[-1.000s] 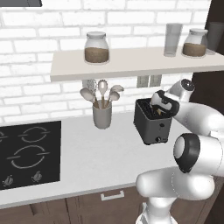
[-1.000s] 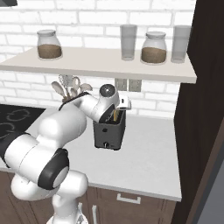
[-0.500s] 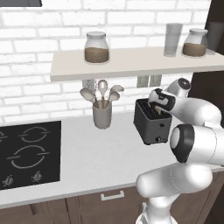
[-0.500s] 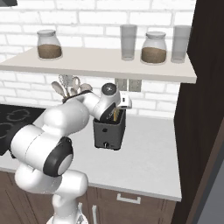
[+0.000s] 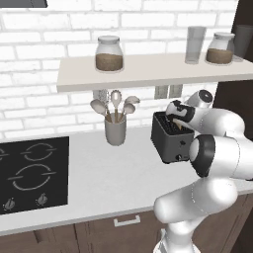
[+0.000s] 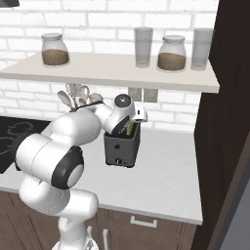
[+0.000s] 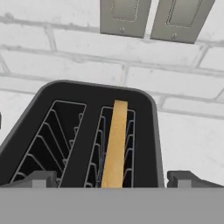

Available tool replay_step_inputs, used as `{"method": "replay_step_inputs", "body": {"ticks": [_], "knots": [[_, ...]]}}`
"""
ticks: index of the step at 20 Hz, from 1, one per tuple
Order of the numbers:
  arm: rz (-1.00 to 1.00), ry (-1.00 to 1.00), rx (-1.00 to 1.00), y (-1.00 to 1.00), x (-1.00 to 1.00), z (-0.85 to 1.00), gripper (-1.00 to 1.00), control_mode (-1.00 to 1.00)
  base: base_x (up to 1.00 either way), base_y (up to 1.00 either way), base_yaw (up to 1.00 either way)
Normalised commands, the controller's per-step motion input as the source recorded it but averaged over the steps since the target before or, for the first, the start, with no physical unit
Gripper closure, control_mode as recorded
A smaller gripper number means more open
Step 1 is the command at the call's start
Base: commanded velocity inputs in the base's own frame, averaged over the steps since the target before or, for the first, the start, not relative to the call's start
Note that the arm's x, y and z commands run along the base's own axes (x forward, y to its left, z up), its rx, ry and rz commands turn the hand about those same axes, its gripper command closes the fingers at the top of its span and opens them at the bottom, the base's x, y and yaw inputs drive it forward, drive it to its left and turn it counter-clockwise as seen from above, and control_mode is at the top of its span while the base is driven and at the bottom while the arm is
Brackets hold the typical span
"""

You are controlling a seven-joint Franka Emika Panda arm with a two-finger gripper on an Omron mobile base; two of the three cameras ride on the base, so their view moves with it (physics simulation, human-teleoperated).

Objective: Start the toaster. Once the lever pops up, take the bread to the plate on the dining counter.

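Closer over the toaster now, the robot's hand has dropped a bit and leans toward the wall. Big grey counter [image 5: 99,183] runs under the white brick wall, with a black hob [image 5: 29,170] at one end. On it sits the toaster [image 5: 170,141], dark and boxy. The bread [image 7: 116,144] stands up in its right slot. The gripper [image 7: 111,178] hangs right above, spread wide and holding nothing. It looks like it isn't touching, but I can't be sure.
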Motion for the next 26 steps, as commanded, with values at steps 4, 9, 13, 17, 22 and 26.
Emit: {"method": "replay_step_inputs", "body": {"ticks": [4,9,13,17,22,26], "knots": [[0.0,0.0,0.0,0.0,0.06,-0.06,-1.0,-1.0,0.0,0.0,0.0],[0.0,0.0,0.0,0.0,0.0,0.0,1.0,-1.0,0.0,0.0,0.0],[0.0,0.0,0.0,0.0,0.0,0.0,1.0,-1.0,0.0,0.0,0.0],[0.0,0.0,0.0,0.0,0.0,0.0,1.0,-1.0,0.0,0.0,0.0],[0.0,0.0,0.0,0.0,0.0,0.0,1.0,-1.0,0.0,0.0,0.0],[0.0,0.0,0.0,0.0,-0.06,0.04,1.0,-1.0,0.0,0.0,0.0]]}}
